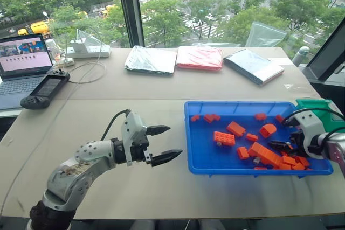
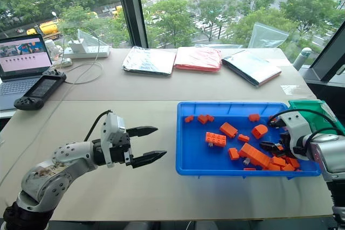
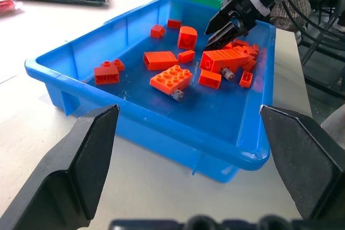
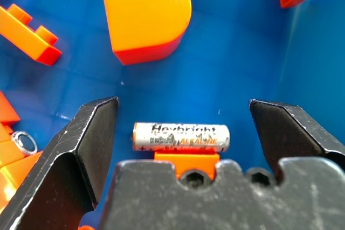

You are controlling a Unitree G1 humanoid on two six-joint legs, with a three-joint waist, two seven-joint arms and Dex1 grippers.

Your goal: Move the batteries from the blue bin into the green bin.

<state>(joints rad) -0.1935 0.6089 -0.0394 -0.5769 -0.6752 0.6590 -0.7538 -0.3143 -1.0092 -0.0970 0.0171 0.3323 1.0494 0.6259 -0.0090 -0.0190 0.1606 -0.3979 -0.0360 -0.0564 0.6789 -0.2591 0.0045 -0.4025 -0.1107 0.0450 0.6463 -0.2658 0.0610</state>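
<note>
A battery (image 4: 181, 137), a slim silvery cylinder with worn print, is seen lying crosswise between the wide-open jaws of the right gripper (image 4: 183, 133), touched by neither finger; nothing is held. It rests on the floor of the blue bin (image 1: 205, 165), with a small orange brick (image 4: 186, 161) touching it on the near side and a round-topped orange brick (image 4: 145, 14) farther ahead of the jaws. Another silvery cylinder end (image 4: 23, 143) is glimpsed just outside one finger, beside a pile of orange bricks. The green bin (image 1: 315, 106) stands just behind the right gripper, beyond the blue bin's far corner. The left gripper (image 1: 161, 144) is held over the bare tabletop (image 1: 135, 84), its jaws spread wide and empty. The step in hand appears to be the approach for a pick: a further descent is called for, then a closing on the battery alone, with the neighbouring brick left out.
</note>
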